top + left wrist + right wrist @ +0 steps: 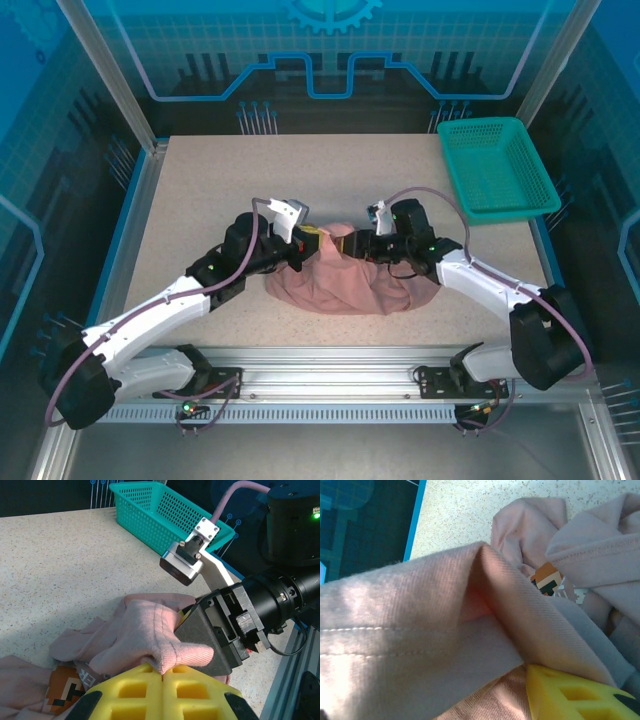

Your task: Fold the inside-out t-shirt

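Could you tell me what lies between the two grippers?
A bunched fold of the t-shirt, from left gripper to right gripper, in the top view.

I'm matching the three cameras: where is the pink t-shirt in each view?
Top external: t-shirt bunched at centre, on the near half of the speckled table.
Left wrist: t-shirt lower left to centre.
Right wrist: t-shirt close up, across left and centre.
Shared landmark: the speckled table, behind it in every view.

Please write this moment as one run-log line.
left claw: shut on salmon-pink cloth t-shirt | right claw: under cloth, grip unclear | state: bunched, not folded
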Action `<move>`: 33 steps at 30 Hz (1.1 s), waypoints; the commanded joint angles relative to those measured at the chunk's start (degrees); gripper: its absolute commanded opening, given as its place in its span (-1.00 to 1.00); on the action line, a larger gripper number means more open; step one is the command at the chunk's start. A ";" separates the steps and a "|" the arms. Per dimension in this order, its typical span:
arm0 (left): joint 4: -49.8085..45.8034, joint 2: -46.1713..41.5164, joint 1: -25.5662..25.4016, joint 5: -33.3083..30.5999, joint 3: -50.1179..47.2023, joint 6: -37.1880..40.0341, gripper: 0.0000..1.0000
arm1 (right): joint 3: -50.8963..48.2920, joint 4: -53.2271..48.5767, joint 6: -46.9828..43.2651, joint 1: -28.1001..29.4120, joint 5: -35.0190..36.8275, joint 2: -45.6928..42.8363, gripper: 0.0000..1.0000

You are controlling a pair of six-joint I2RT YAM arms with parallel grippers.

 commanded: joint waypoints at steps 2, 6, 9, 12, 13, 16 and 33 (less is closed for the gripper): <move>2.13 -1.63 0.54 0.89 -0.74 -0.16 -1.00 | -1.49 5.23 3.45 1.38 0.81 1.31 0.02; 2.13 -1.74 0.54 0.97 -0.75 -0.23 -1.00 | -1.96 10.55 5.97 1.96 0.24 2.35 0.02; 2.09 -2.10 0.58 0.78 -1.05 -0.23 -1.00 | -2.21 14.78 8.40 2.05 -0.29 3.09 -0.01; 2.17 -2.50 0.54 0.36 -1.43 -0.25 -1.00 | -2.48 19.26 10.56 2.05 -0.65 3.28 -0.11; 2.17 -2.60 0.56 0.19 -1.55 -0.23 -1.00 | -2.56 20.23 11.12 2.02 -0.74 3.20 -0.14; 2.26 -2.89 0.54 -0.29 -1.84 -0.23 -1.00 | -2.57 21.28 11.68 2.05 -0.28 2.75 -0.35; 2.34 -4.24 0.71 -2.76 -2.60 -0.59 -1.00 | -5.26 14.43 4.70 4.73 4.66 -0.05 -0.54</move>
